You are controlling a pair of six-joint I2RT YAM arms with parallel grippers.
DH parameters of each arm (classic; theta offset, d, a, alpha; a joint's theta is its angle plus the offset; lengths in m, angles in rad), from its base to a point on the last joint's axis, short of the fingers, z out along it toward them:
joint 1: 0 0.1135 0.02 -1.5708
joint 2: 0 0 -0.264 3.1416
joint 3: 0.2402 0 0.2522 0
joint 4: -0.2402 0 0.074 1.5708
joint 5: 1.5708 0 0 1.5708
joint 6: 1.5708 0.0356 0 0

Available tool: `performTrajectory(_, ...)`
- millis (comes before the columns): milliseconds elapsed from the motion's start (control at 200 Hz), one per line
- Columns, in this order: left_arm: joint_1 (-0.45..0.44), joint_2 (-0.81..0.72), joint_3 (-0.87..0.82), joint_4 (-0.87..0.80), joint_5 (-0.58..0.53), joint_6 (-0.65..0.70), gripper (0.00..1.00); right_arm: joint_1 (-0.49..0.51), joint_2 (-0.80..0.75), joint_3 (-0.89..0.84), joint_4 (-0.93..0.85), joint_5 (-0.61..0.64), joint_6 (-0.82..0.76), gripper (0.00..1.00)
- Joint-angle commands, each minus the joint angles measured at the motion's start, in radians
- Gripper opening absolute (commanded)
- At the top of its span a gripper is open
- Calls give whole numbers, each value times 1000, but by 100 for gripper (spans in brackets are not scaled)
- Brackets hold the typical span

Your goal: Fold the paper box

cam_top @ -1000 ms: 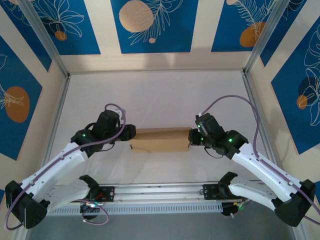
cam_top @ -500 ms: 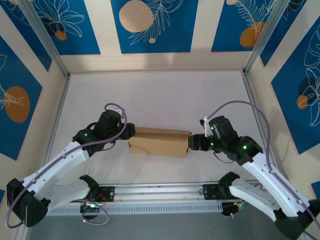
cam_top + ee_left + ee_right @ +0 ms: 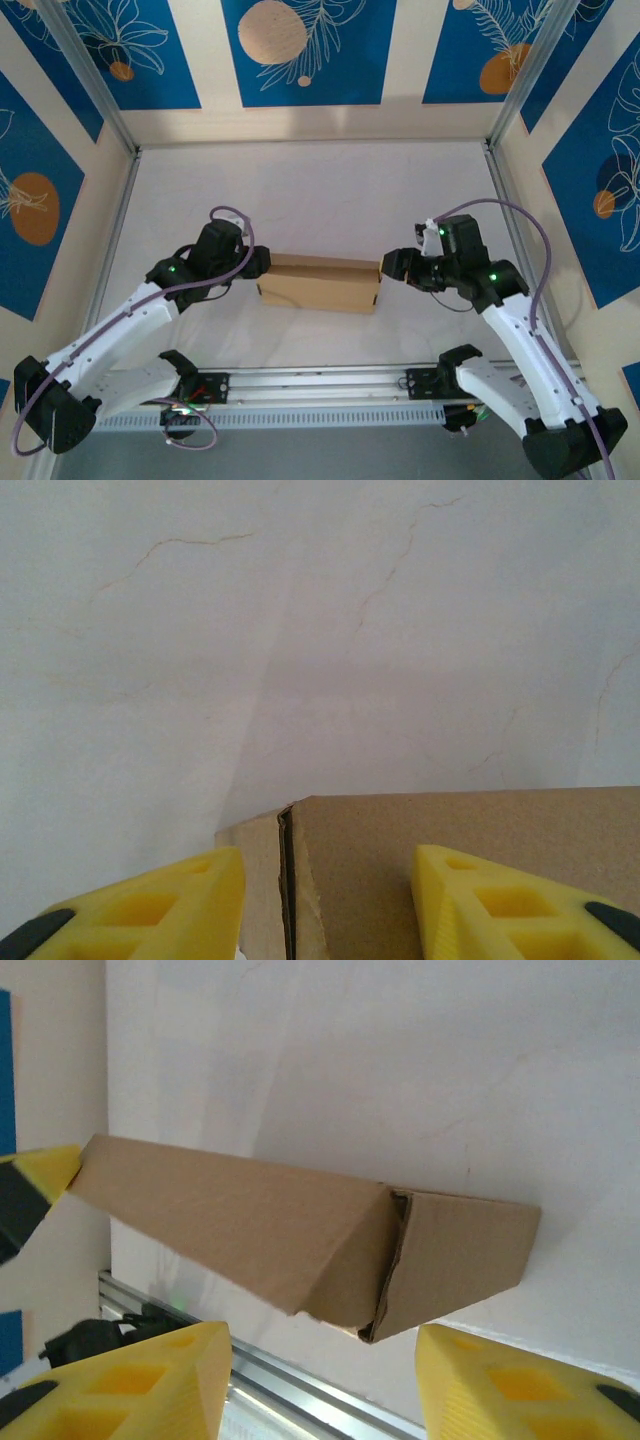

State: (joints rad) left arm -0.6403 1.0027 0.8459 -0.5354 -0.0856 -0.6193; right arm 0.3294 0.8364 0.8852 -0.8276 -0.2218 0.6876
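The paper box (image 3: 320, 283) is an open, long brown cardboard box lying on the white table between my two arms. My left gripper (image 3: 262, 265) is at its left end. In the left wrist view the jaws stand apart, and the box's corner and seam (image 3: 400, 860) lie between the yellow fingers (image 3: 150, 910). My right gripper (image 3: 392, 266) hangs open just off the box's right end without touching it. In the right wrist view the box (image 3: 250, 1230) lies ahead of my right gripper (image 3: 320, 1345), its end flap (image 3: 460, 1250) slightly agape.
An aluminium rail (image 3: 320, 385) runs along the near table edge, also seen past the box as a rail (image 3: 280, 1385). Patterned walls and metal posts (image 3: 105, 110) enclose the white table (image 3: 320, 200), with free room behind the box.
My right gripper let go of the box's right end, opened and drew back to the right. The box turned slightly, its right end nearer the rail. The left arm barely moved.
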Motion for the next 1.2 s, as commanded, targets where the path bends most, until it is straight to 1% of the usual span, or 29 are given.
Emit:
performTrajectory(0, -4, 4, -43, -84, -3, 20, 47, -3, -3, -18, -5, -33, 85, 52)
performTrajectory(145, -5, 4, -55, -83, 3, 19, 47, -2, 22, -51, 1, -12, 75, 48)
performTrajectory(260, -4, -3, -65, -81, 10, 17, 46, 1, 18, -96, 25, -21, 71, 44)
performTrajectory(370, -4, -13, -77, -78, 19, 15, 46, 4, 16, -131, 24, -3, 55, 41)
performTrajectory(415, -4, -16, -82, -78, 21, 12, 46, 6, 15, -145, 24, 4, 52, 38)
performTrajectory(540, -6, -14, -102, -68, 38, 4, 46, 5, 10, -181, 51, -18, 61, 34)
performTrajectory(610, -6, -12, -108, -63, 44, 4, 46, 6, 9, -179, 68, -50, 60, 35)
performTrajectory(690, -7, -13, -107, -63, 42, 6, 46, 6, -7, -154, 87, -86, 58, 41)
performTrajectory(750, -7, -13, -105, -64, 42, 11, 46, -1, -27, -136, 93, -93, 60, 44)
performTrajectory(855, -7, -10, -102, -64, 37, 18, 46, -26, -28, -96, 82, -103, 52, 43)
performTrajectory(1015, -8, -9, -108, -60, 37, 20, 45, -40, 53, -61, 67, -114, 36, 42)
performTrajectory(1096, -8, -12, -113, -59, 37, 17, 44, -40, 86, -55, 73, -95, 24, 42)
performTrajectory(1191, -7, -15, -122, -55, 37, 13, 43, -40, 104, -63, 68, -49, 11, 39)
